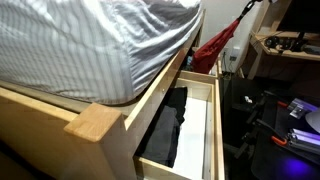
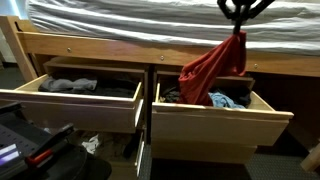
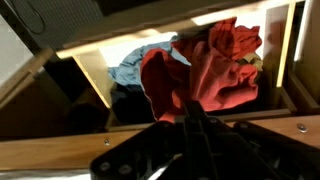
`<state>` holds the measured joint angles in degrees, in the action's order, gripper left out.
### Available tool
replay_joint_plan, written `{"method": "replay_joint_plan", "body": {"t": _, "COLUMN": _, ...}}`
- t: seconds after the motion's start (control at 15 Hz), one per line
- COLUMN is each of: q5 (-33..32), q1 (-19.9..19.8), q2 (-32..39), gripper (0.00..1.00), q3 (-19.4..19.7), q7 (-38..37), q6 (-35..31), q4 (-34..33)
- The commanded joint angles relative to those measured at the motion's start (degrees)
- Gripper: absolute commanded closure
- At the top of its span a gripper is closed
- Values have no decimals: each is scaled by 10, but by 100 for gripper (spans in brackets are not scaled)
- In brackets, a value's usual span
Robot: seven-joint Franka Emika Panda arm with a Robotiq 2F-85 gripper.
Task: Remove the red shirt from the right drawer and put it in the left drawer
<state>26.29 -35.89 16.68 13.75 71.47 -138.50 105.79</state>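
Note:
The red shirt (image 2: 212, 70) hangs from my gripper (image 2: 240, 24) above the right drawer (image 2: 222, 118); its lower end still reaches into the drawer. It also shows in an exterior view (image 1: 215, 47) and in the wrist view (image 3: 205, 75). My gripper (image 3: 193, 108) is shut on the top of the shirt. The left drawer (image 2: 70, 105) is pulled open and holds dark and grey clothes (image 2: 70, 85).
The right drawer holds a light blue garment (image 3: 135, 65) and dark clothes (image 2: 232, 100). A bed with a striped grey sheet (image 1: 90, 45) sits above both drawers on a wooden frame (image 2: 150, 52). A black stand with red-handled clamps on it is in front.

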Motion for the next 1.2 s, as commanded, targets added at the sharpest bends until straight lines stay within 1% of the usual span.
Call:
{"method": "replay_joint_plan", "body": {"t": 0.0, "q5": -128, "q1": -5, "q2": -43, "gripper": 100, "q3": 64, "q7": -125, "q6": 149, "q4": -48}}
{"method": "replay_joint_plan", "body": {"t": 0.07, "q5": -164, "q1": -3, "q2": -68, "gripper": 100, "q3": 80, "q7": -165, "q6": 199, "q4": -55}}
{"method": "replay_joint_plan", "body": {"t": 0.13, "q5": -184, "q1": 4, "q2": -105, "gripper": 100, "q3": 89, "q7": -199, "q6": 218, "q4": -36}}
{"method": "replay_joint_plan", "body": {"t": 0.2, "q5": -203, "q1": 10, "q2": -135, "gripper": 100, "q3": 94, "q7": -222, "q6": 219, "q4": -18}}
{"method": "replay_joint_plan", "body": {"t": 0.27, "q5": -211, "q1": 22, "q2": -181, "gripper": 100, "q3": 89, "q7": -243, "q6": 198, "q4": 23}}
{"method": "replay_joint_plan", "body": {"t": 0.33, "q5": -217, "q1": 30, "q2": -216, "gripper": 100, "q3": 86, "q7": -264, "q6": 178, "q4": 49}}
{"method": "replay_joint_plan", "body": {"t": 0.4, "q5": -213, "q1": 41, "q2": -250, "gripper": 100, "q3": 82, "q7": -261, "q6": 142, "q4": 84}}
{"method": "replay_joint_plan", "body": {"t": 0.47, "q5": -214, "q1": 56, "q2": -285, "gripper": 100, "q3": 81, "q7": -276, "q6": 121, "q4": 113}}
{"method": "replay_joint_plan", "body": {"t": 0.6, "q5": -224, "q1": 91, "q2": -349, "gripper": 100, "q3": 80, "q7": -280, "q6": 69, "q4": 171}}
{"method": "replay_joint_plan", "body": {"t": 0.67, "q5": -238, "q1": 104, "q2": -382, "gripper": 100, "q3": 74, "q7": -298, "q6": 46, "q4": 202}}
{"method": "replay_joint_plan", "body": {"t": 0.87, "q5": -274, "q1": 134, "q2": -488, "gripper": 100, "q3": 60, "q7": -339, "q6": 7, "q4": 299}}
{"method": "replay_joint_plan", "body": {"t": 0.93, "q5": -268, "q1": 116, "q2": -521, "gripper": 100, "q3": 30, "q7": -341, "q6": -5, "q4": 330}}
{"method": "replay_joint_plan", "body": {"t": 1.07, "q5": -260, "q1": 123, "q2": -591, "gripper": 100, "q3": 11, "q7": -340, "q6": -36, "q4": 393}}
{"method": "replay_joint_plan", "body": {"t": 1.13, "q5": -263, "q1": 120, "q2": -627, "gripper": 100, "q3": 2, "q7": -341, "q6": -63, "q4": 431}}
